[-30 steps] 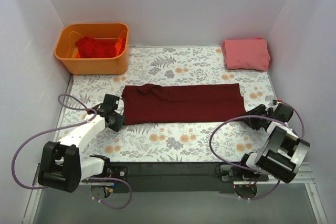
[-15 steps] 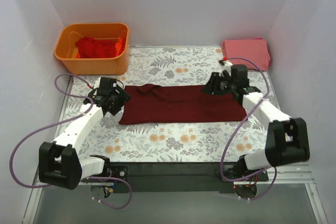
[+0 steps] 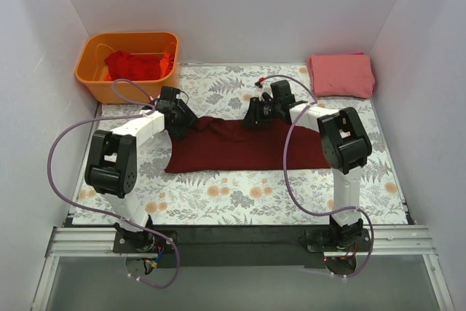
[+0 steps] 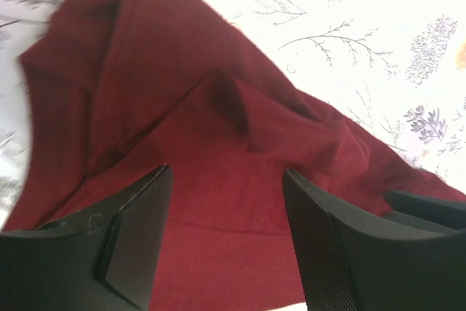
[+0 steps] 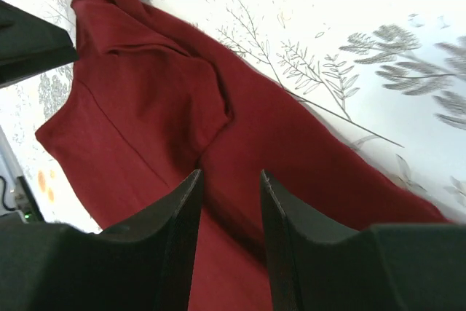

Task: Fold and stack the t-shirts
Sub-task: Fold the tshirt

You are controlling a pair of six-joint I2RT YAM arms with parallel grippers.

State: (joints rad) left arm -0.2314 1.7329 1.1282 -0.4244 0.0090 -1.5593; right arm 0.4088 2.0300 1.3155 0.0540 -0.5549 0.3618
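left claw point(image 4: 224, 180): your jaws apart above maroon t-shirt point(image 3: 255, 149) | right claw point(image 5: 229, 176): narrowly apart, gripping nothing, at its far edge

Maroon t-shirt point(image 3: 247, 147), long folded strip, centre; salmon-pink t-shirt point(image 3: 341, 75), folded, far right corner.

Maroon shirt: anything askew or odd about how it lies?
Yes. The maroon shirt lies as a long folded strip, but its left end is rumpled. A puckered fold bunches up near the far edge, and the left edge runs at a slant. The pink folded shirt at the far right looks tidy.
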